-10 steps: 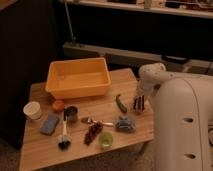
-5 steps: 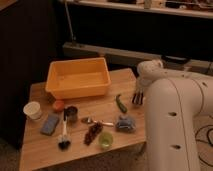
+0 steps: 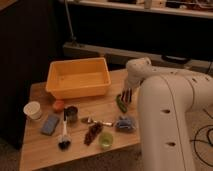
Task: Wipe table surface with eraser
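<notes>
The tabletop point(image 3: 42, 150), a light-brown wooden rectangle with visible grain, fills the lower left of the camera view and carries every small item seen. An orange rectangular bin point(image 3: 79, 77) stands at its far side, open side up. Near the left edge stands a white cup point(image 3: 33, 110); just right of it lies a small orange round object point(image 3: 59, 105), and beside that a dark metal cup point(image 3: 71, 113). In front of the white cup lies a flat blue-grey block point(image 3: 50, 124), which looks like an eraser. A brush with a pale handle and dark bristles point(image 3: 64, 136) lies toward the near edge. Toward the middle sit a small metallic item point(image 3: 98, 121), a dark reddish-brown clump point(image 3: 93, 133), and a small green cup point(image 3: 105, 140). A crumpled blue-grey packet point(image 3: 125, 123) lies near the right edge, and a green elongated object point(image 3: 121, 103) lies just behind it. The robot's white arm point(image 3: 165, 115) occupies the right of the view, its wrist bent down over the tabletop's right side. The hand point(image 3: 125, 96) points downward just beside the green object, fingers drawn fully together with nothing between them; contact with the wood cannot be determined.
</notes>
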Controlling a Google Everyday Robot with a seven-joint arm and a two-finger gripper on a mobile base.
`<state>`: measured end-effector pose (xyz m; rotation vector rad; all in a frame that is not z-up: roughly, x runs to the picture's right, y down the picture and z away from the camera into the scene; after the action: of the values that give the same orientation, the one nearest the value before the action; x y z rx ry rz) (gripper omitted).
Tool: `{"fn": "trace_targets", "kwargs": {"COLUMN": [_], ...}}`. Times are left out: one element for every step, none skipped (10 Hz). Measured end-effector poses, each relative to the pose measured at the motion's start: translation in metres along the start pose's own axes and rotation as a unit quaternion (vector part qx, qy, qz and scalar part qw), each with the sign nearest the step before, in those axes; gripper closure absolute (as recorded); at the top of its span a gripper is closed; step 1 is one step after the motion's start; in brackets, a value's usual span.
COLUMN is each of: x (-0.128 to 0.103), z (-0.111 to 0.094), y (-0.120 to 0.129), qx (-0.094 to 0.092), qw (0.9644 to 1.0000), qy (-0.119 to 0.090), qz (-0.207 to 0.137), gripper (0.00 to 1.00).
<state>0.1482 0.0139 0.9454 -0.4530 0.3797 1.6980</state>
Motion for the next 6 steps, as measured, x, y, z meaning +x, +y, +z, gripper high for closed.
{"fn": "trace_targets", "kwargs": {"x": [0.008, 0.022, 0.035, 0.045, 0.060, 0.069], "z": [-0.002, -0.006, -0.010, -0.014, -0.019, -0.023], "y": [0.006, 0.016, 0.023, 0.025, 0.028, 0.026], "qx": [-0.003, -0.013, -0.021, -0.026, -0.032, -0.033], "qw": [0.9999, 0.9995, 0.9990, 0.9985, 0.9975, 0.9969], "qy": [0.002, 0.006, 0.010, 0.013, 0.019, 0.023], "qz": [-0.014, -0.027, -0.038, -0.047, -0.060, -0.067], "gripper": [1.00, 1.00, 1.00, 1.00, 1.00, 1.00]}}
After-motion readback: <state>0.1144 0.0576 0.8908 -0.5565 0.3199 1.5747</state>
